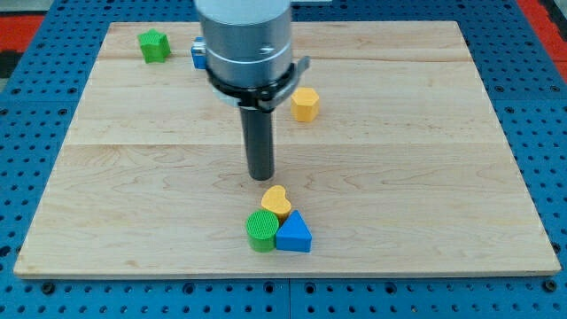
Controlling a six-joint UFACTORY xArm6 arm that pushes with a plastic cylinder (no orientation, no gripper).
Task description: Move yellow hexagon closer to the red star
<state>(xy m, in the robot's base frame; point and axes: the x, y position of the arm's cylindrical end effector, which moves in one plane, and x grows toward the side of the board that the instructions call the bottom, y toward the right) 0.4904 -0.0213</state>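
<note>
The yellow hexagon (305, 104) sits on the wooden board right of the arm, above the board's middle. No red star shows in the view; the arm's grey body may hide it. My tip (260, 177) is at the board's centre, below and left of the yellow hexagon and a short way above the yellow heart (276, 202). It touches no block.
A green cylinder (261, 230) and a blue triangle (294, 234) sit together with the yellow heart near the view's bottom. A green block (154, 45) is at the top left. A blue block (198, 55) is partly hidden behind the arm. The board (443, 177) lies on a blue pegboard.
</note>
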